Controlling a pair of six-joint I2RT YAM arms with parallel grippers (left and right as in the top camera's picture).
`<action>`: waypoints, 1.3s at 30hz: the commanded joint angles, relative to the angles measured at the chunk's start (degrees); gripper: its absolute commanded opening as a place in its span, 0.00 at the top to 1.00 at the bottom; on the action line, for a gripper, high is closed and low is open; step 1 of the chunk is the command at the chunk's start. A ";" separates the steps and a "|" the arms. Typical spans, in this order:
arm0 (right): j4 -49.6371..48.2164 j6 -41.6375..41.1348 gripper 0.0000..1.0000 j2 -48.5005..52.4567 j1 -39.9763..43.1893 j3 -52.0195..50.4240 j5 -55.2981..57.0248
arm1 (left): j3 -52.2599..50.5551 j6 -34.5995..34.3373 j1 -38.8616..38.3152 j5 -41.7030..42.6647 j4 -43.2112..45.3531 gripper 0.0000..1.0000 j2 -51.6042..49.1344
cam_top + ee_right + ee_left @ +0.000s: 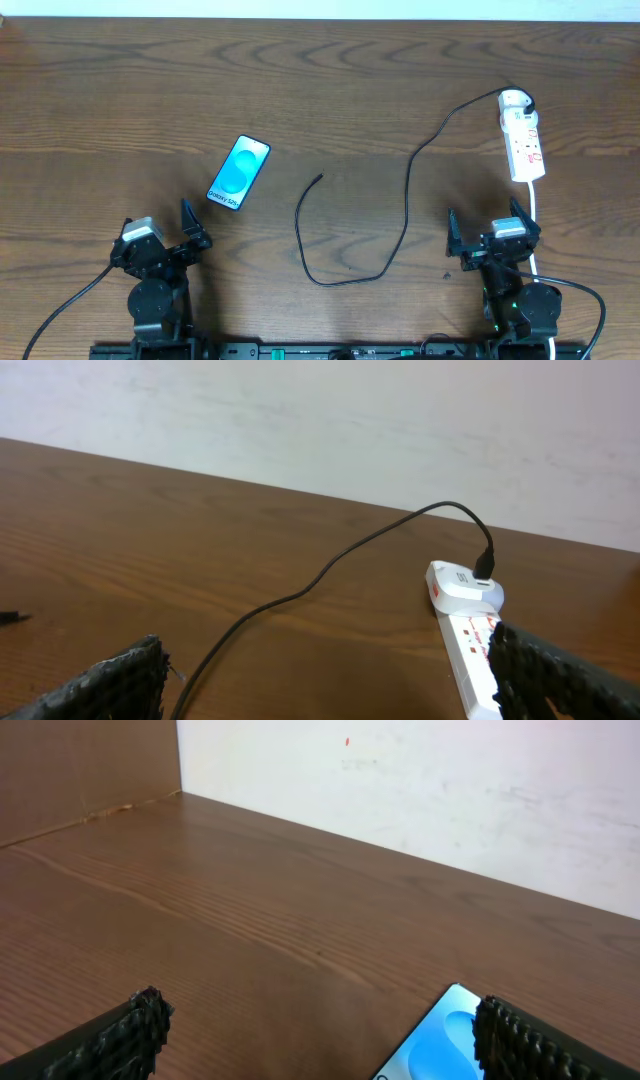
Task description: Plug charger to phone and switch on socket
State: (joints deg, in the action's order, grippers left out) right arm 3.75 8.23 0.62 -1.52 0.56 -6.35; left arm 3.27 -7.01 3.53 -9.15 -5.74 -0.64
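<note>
On desk, left of centre: phone flat, screen up | charger loops across centre, tip lying free, far end plugged at socket upper right | left end effector wide open, empty | right end effector wide open, empty

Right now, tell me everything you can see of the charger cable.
The charger cable is long, thin, black and rubbery-looking, lying slack on the wooden table. One end is plugged into the rounded far end of the white power strip on the right. From there it arcs left, runs toward the arms, loops back and ends in a small plug tip, lying free right of the blue-screened phone, not touching it.
</note>
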 commanded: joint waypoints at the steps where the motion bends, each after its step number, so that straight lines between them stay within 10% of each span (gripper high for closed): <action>1: 0.07 0.63 0.01 -0.13 0.02 -0.24 0.37 | -1.38 0.98 -0.07 -0.31 -1.22 0.02 -0.07; 39: 0.07 0.63 0.01 -0.13 0.02 -0.24 0.37 | -1.38 2.86 -0.07 -2.80 -0.98 0.02 -0.07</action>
State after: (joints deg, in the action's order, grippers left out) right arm 3.75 8.23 0.62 -1.50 0.56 -6.35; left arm 3.27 -6.76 3.53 -9.39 -5.72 -0.64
